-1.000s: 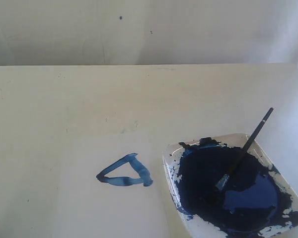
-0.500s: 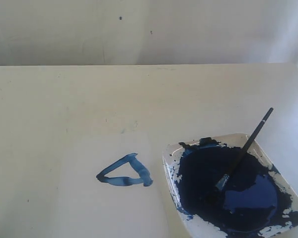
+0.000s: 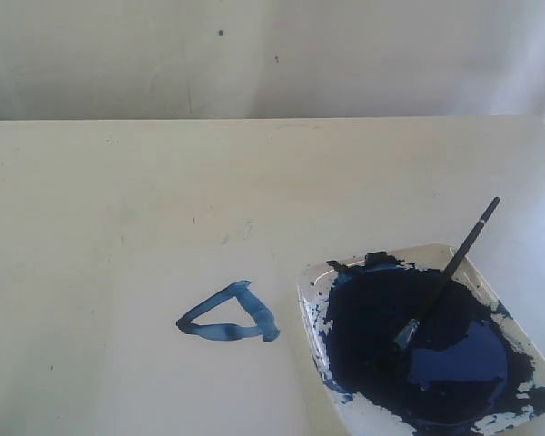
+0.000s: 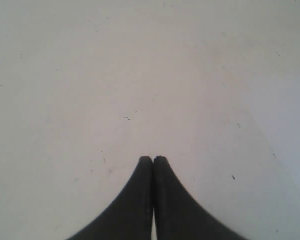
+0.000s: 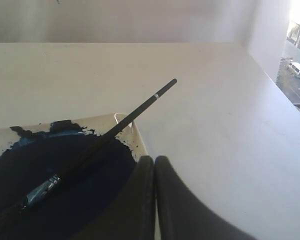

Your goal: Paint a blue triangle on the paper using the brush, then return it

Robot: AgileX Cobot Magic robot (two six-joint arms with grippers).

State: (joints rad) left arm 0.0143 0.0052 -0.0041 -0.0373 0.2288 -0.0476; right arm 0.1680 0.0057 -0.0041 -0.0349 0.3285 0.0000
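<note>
Right tool [image 5: 154, 159] closed, brush [image 3: 443, 275] unmoved

Cream table [image 3: 163, 182], plain pale wall [image 3: 254, 54] behind it, bright daylit window [image 5: 297, 30] past the table's edge

The triangle [image 3: 259, 316] is sitting near the right edge of the paper [image 3: 182, 381], a small blue outline of uneven strokes, its narrowest corner pointing left; the paper is lying flat, white, its edges barely showing, just beside the tray [image 3: 305, 304]; the brush [image 3: 445, 277] is resting tilted in the tray, its bristles dipping into the dark paint, its silver ferrule smeared blue, its black handle leaning across the far rim and sticking out past it.
</note>
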